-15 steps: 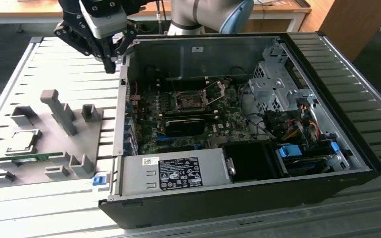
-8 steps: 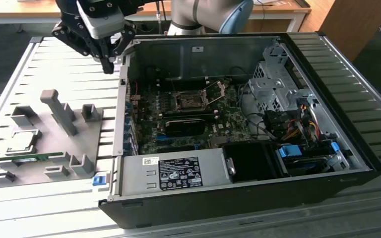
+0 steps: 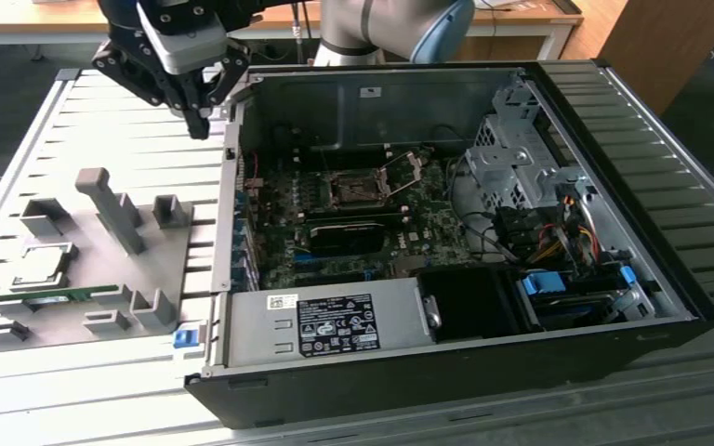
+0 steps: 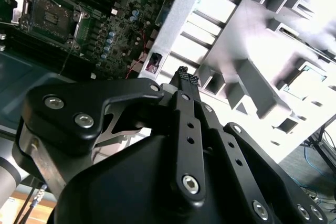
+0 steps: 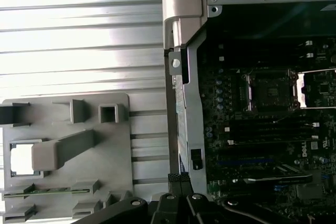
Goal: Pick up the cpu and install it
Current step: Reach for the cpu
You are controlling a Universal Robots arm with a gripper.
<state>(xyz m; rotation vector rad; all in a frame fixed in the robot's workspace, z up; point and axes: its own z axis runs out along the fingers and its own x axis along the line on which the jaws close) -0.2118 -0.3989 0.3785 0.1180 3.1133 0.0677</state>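
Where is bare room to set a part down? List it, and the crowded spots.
Free: table slats between the fixture plate and the far edge, near the gripper; slats on that plate's near side; slats on the exterior view's right of the computer case. Crowded: the plate, bearing blocks, the cpu and memory stick.

1 arm [image 3: 382,28] raised, wrist bent, gripper [image 3: 198,124] pointing down (2 fingers [image 4: 184,75] pressed together, empty)

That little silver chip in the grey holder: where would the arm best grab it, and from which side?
Probably by two opposite edges of the cpu, the end effector coming straight down from above. It lies flat, shiny top up, in a shallow pocket of the grey fixture plate, so its broad face offers nothing to pinch.
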